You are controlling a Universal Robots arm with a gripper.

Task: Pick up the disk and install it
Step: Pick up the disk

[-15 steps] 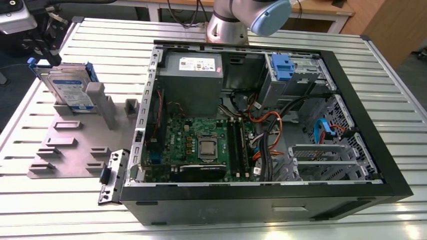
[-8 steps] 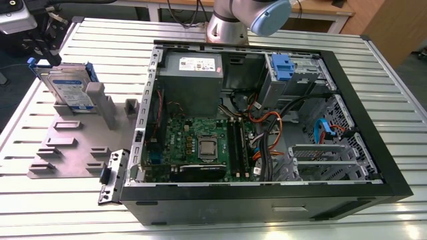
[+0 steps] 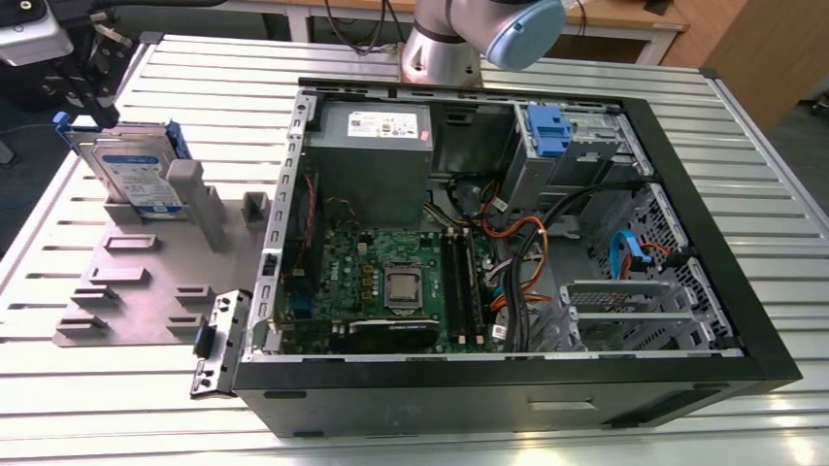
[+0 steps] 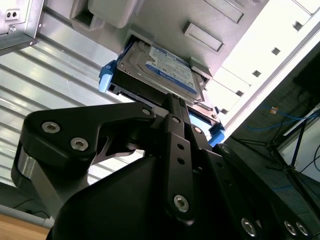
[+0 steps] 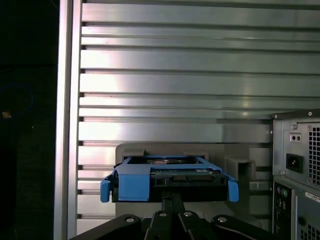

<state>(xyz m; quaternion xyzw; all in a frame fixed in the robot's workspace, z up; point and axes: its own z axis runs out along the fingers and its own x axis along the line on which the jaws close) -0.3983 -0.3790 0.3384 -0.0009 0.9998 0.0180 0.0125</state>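
The disk is a silver drive with a white-and-blue label in a blue carrier. It stands tilted in a grey slotted fixture at the exterior view's left, outside the computer case. In the first wrist view the disk is seen edge-on, and the second wrist view shows the label face of the disk. My black gripper is at the disk's upper end. Its fingers are pressed together, with the tips at the middle of the carrier's edge. They pinch no part of it.
The open black computer case lies at the centre and right, with the motherboard, a grey power supply, a drive cage with a blue latch and loose cables. The case's rear corner is beside the fixture. Everything rests on a ribbed metal table.
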